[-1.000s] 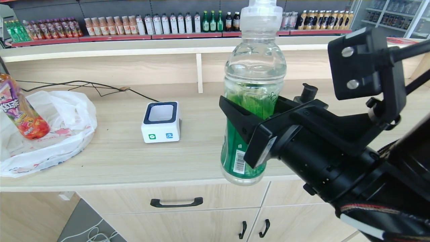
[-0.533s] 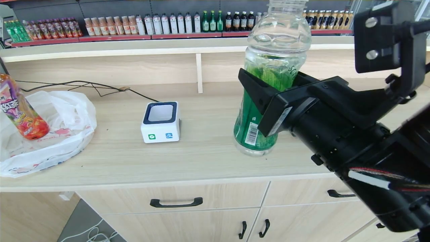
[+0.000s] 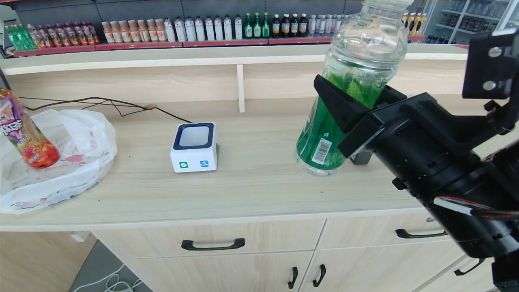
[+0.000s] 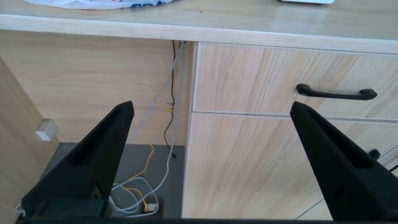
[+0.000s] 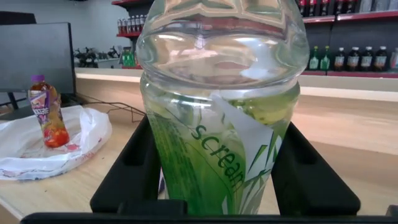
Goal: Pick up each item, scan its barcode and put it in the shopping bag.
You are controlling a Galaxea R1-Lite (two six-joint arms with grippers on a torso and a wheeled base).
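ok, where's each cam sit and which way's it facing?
Head: on the head, facing forward and down over the wooden counter and white box scanner; right fingers clamp a clear green-labelled bottle.
Left wrist: below counter level, facing wooden drawer fronts; left fingers spread.
Right wrist: behind that bottle between the right fingers, facing the white plastic bag and orange drink bottle.
Shared, head and right wrist: both bottles, the bag.

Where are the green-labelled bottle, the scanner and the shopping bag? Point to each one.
green-labelled bottle (image 3: 314, 140), head view, on its green label.
scanner (image 3: 194, 156), head view, on its white front face.
shopping bag (image 3: 87, 136), head view, on bare white plastic.
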